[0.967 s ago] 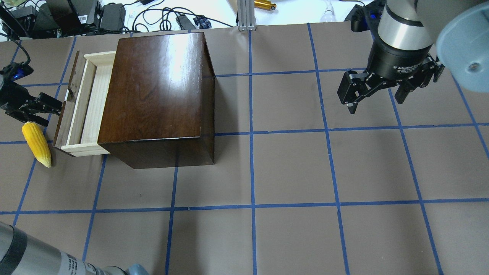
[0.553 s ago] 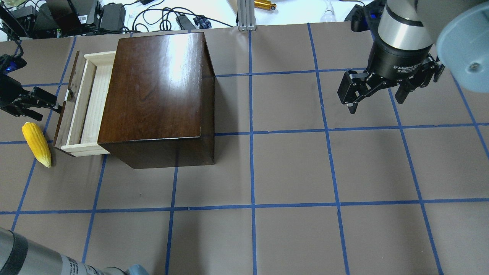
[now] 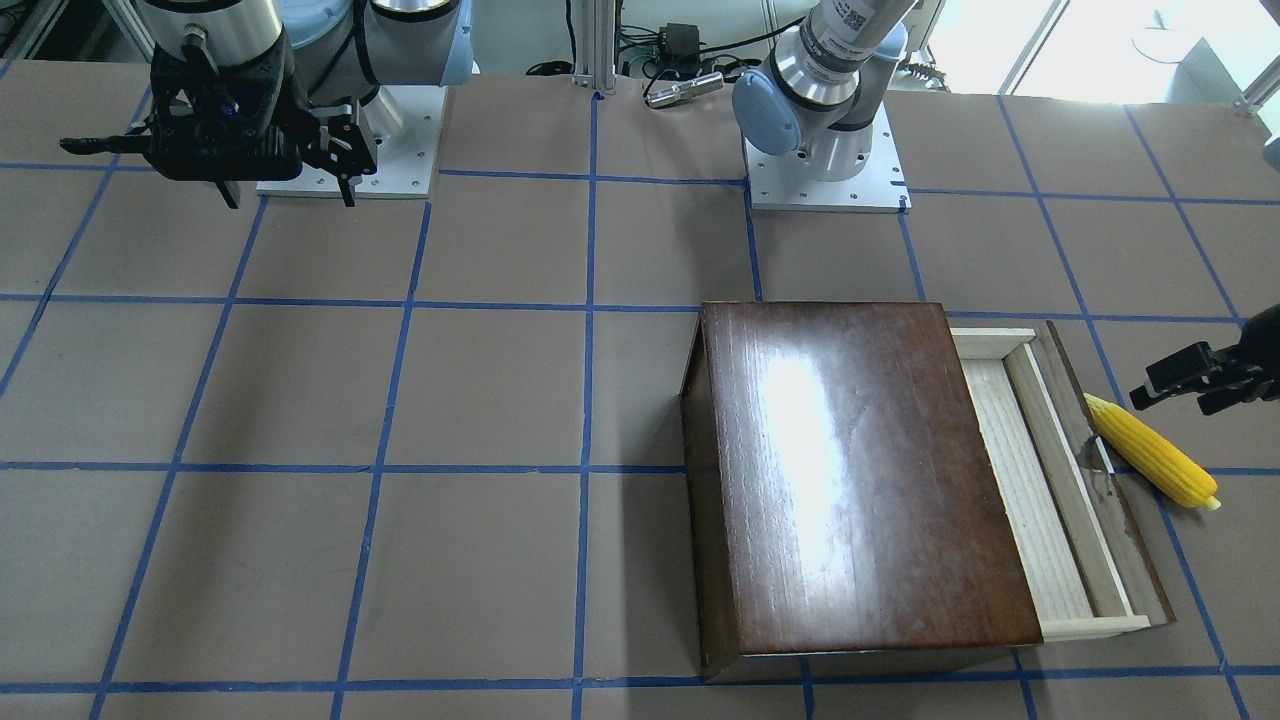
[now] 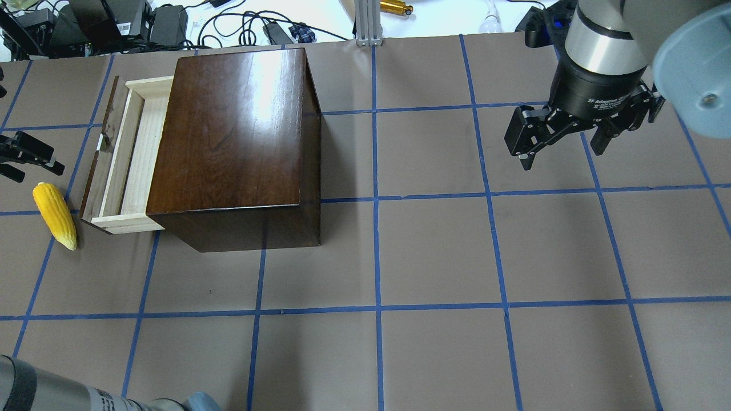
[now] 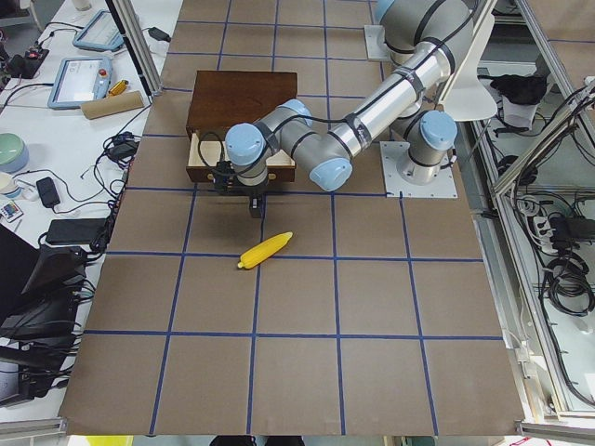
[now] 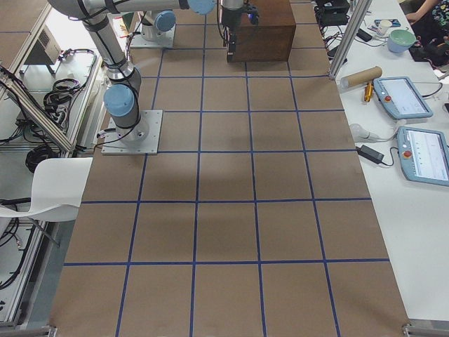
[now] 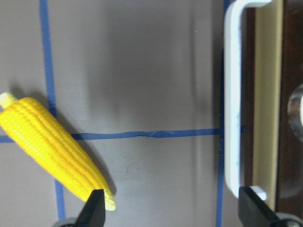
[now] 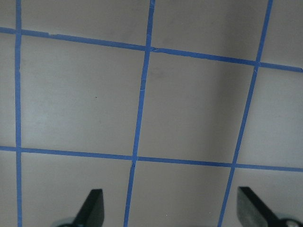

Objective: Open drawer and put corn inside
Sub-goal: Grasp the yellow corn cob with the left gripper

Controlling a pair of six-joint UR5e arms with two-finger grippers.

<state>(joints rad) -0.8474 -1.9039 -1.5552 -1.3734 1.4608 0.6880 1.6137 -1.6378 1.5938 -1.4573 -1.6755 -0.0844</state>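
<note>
The dark-brown wooden box [image 4: 234,142] stands left of centre. Its drawer [image 4: 127,154] is pulled partly out to the left, with the pale wood tray showing; it also shows in the front-facing view [image 3: 1040,480]. The white drawer handle [image 7: 232,94] shows in the left wrist view. The yellow corn [image 4: 55,214] lies on the table just left of the drawer front, also seen from the front [image 3: 1150,462] and from the left wrist [image 7: 52,151]. My left gripper [image 4: 31,162] is open and empty, just beyond the corn's thick end and apart from the handle. My right gripper [image 4: 562,151] is open and empty, far right.
Cables and power bricks [image 4: 143,23] lie beyond the table's far edge, and an aluminium post [image 4: 368,23] stands there. Blue tape lines grid the brown table [image 4: 434,257]. The arm bases [image 3: 820,170] sit on the robot's side.
My left gripper has drawn back to the left, away from the drawer handle, almost out of the overhead view. The drawer, the corn and the right arm have not moved.
</note>
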